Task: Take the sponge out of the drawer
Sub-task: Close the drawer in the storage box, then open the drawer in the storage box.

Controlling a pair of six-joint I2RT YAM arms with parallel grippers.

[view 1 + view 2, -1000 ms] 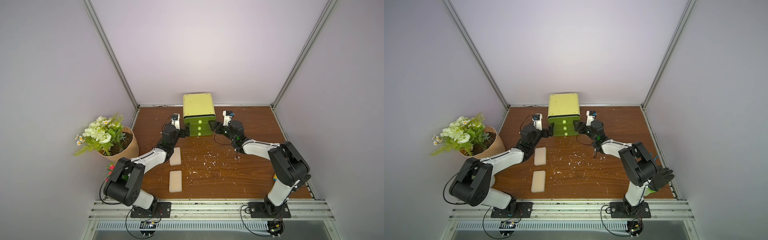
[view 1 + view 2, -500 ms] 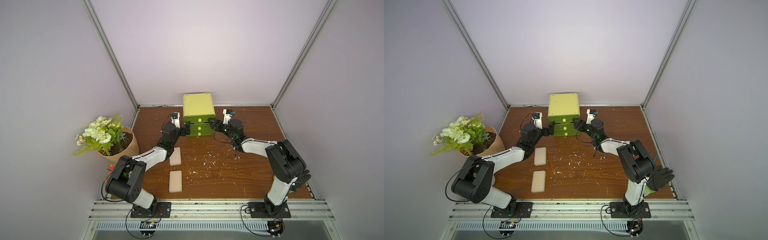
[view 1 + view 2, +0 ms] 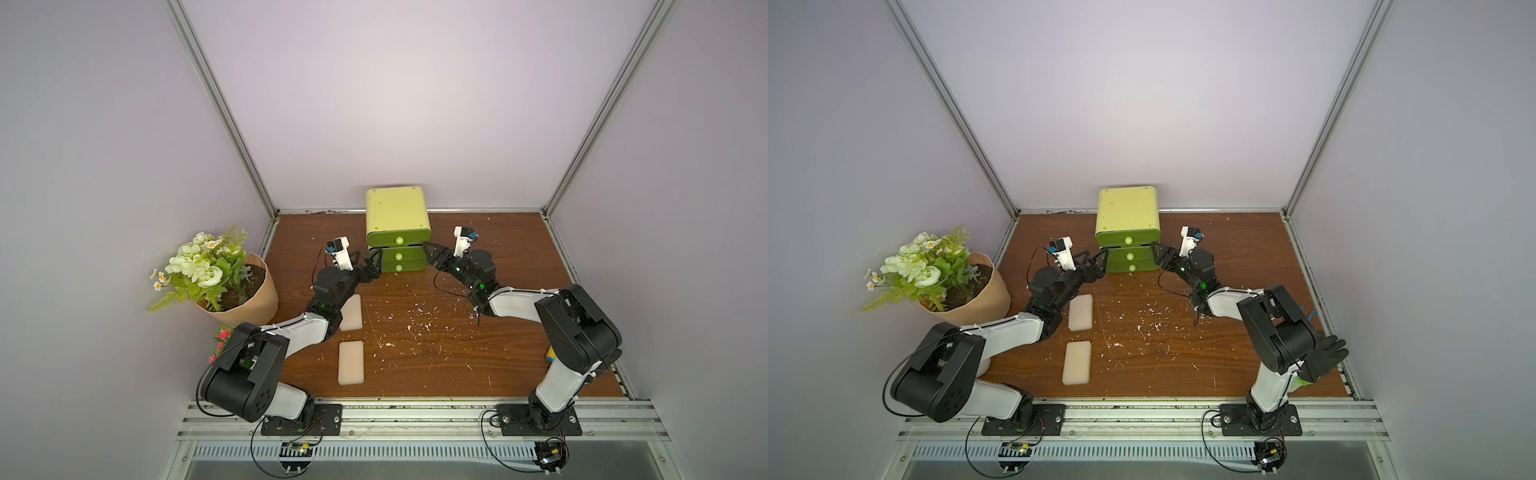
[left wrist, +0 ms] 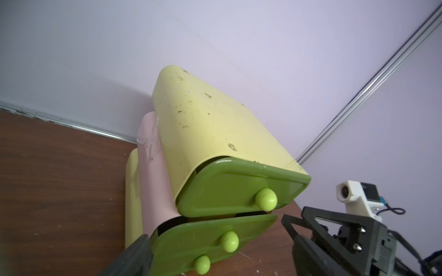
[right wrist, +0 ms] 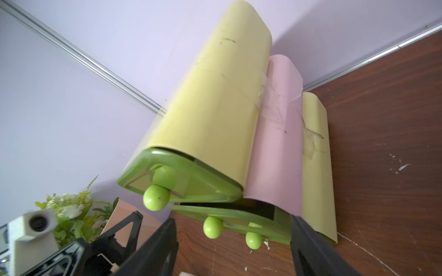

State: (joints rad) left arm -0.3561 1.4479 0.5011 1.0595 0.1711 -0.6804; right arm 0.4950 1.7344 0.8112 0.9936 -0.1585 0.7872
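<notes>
Backing slightly away, the left gripper [image 3: 374, 265] and right gripper [image 3: 432, 254] flank the drawer chest [image 3: 397, 216], jaws apart and empty; its drawers [image 3: 398, 249] sit almost shut, so any sponge inside is hidden, though a pale sponge [image 3: 351, 362] and a second pale sponge [image 3: 352, 316] lie on the table [image 3: 457, 365].

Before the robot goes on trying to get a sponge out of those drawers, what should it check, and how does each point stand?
1. A drawer pulled out far enough to reach in: not ok; all three drawers sit nearly shut.
2. Sponge seen inside: cannot tell; no inside shows.
3. Left fingers open: ok.
4. Right fingers open: ok.
5. Fingers on a knob: not ok; both sets sit beside the drawers, off the knobs.
6. Near sponge and far sponge on the table, out of the way: ok; both lie apart from the drawers.
</notes>
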